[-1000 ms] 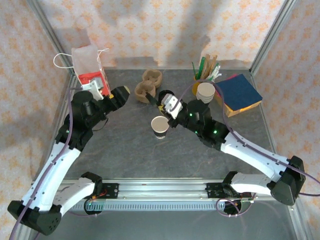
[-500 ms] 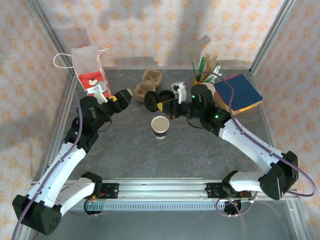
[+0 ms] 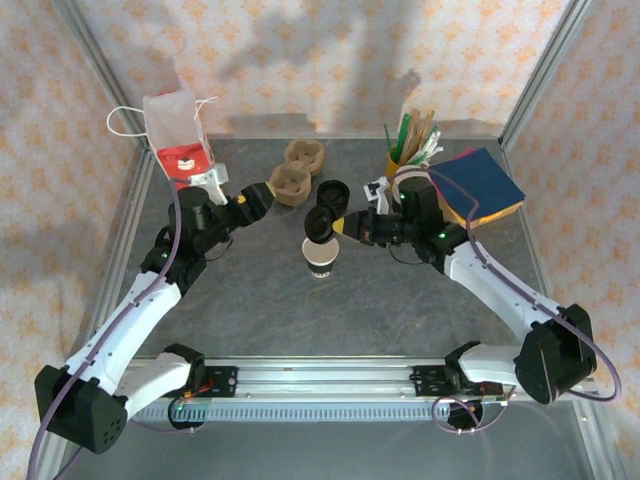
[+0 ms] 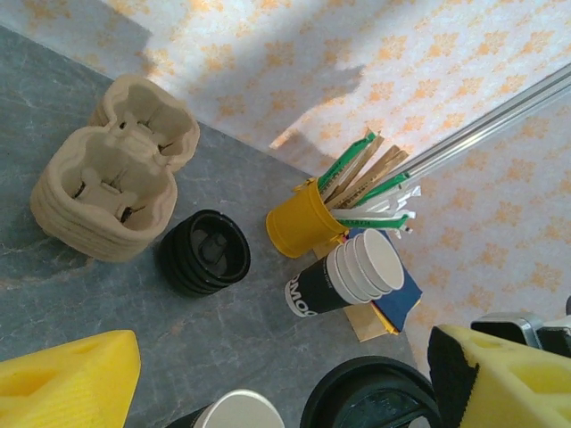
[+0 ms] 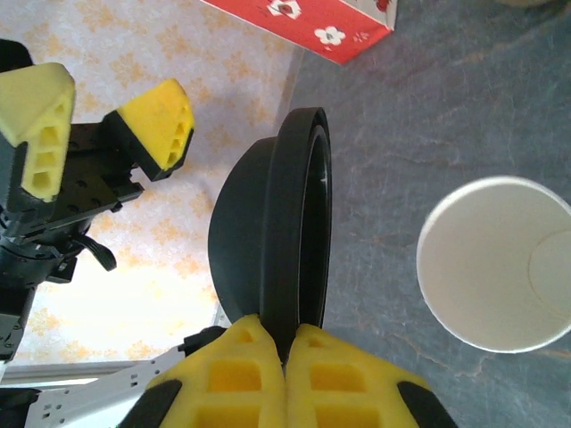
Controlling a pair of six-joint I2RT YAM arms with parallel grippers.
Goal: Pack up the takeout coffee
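The takeout coffee cup (image 3: 320,256) stands open and lidless mid-table; its white inside (image 5: 498,264) faces up. My right gripper (image 3: 338,226) is shut on the rim of a round black lid (image 3: 318,221), which it holds on edge just above the cup. In the right wrist view the lid (image 5: 277,232) stands vertical between the yellow fingertips of my right gripper (image 5: 285,343). My left gripper (image 3: 255,196) hovers open and empty beside the pulp carrier (image 3: 290,183). In the left wrist view the cup's rim (image 4: 236,410) and the held lid (image 4: 370,397) lie below the left gripper (image 4: 268,392).
A red bag (image 3: 180,130) stands at the back left. A stack of black lids (image 3: 334,192) sits right of the carrier. A yellow holder of stirrers (image 3: 405,150), stacked lidless cups (image 3: 410,182) and blue napkins (image 3: 478,185) fill the back right.
My right gripper has taken a lid from the stack area and carried it down towards the open cup. My left gripper has swung right, from the bag towards the carrier.
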